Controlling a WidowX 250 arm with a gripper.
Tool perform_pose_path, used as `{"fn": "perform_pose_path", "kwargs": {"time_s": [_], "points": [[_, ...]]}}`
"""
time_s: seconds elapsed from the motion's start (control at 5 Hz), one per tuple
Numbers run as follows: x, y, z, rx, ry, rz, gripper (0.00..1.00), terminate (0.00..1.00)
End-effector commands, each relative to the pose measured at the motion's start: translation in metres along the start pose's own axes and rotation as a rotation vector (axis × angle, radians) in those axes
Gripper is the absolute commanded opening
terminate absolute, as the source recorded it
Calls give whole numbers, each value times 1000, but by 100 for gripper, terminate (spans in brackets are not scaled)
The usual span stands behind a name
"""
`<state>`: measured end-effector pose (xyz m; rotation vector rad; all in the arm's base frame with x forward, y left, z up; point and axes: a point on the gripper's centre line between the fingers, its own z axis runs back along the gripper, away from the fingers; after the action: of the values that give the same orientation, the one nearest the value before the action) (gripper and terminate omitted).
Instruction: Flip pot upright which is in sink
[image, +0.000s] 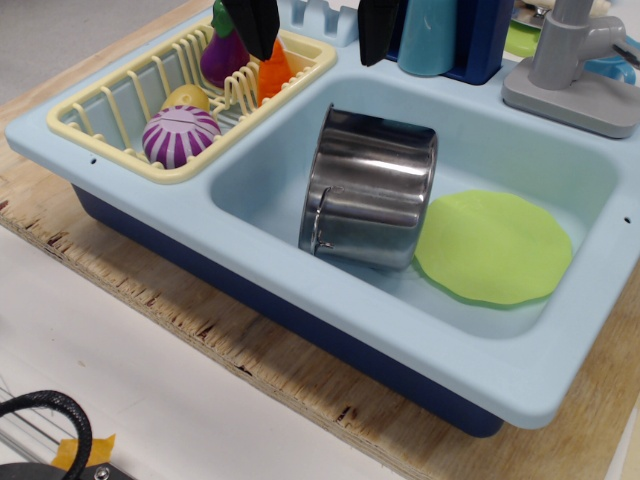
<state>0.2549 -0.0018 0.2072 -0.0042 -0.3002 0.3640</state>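
Note:
The shiny steel pot (370, 190) lies tipped on its side in the left half of the light blue sink's basin (300, 120). Its ridged wall faces me and its small handle bracket (318, 228) is at the lower left. Its right lower edge touches or overlaps a flat lime-green plate (495, 245) on the basin floor. My gripper (316, 28) is at the top edge of the view, above and behind the pot. Its two black fingers (255, 25) are spread wide apart with nothing between them. It is clear of the pot.
A pale yellow dish rack (110, 110) at the left holds a purple onion toy (180, 135), a yellow toy (187, 97), an eggplant (225, 55) and a carrot (273, 70). A grey faucet (570, 60) stands at the back right, a blue cup (430, 35) behind the basin.

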Motion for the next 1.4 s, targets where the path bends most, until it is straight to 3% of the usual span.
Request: {"fn": "perform_pose_path", "kwargs": {"time_s": [0.0,0.4,1.0,1.2], "points": [[0,0,0,0,0,0,100,0],[-1,3,-20,-198,68,101,100,0],[-12,4,-50,-382,87,222,100,0],[-14,1,-56,-447,64,226,100,0]]}}
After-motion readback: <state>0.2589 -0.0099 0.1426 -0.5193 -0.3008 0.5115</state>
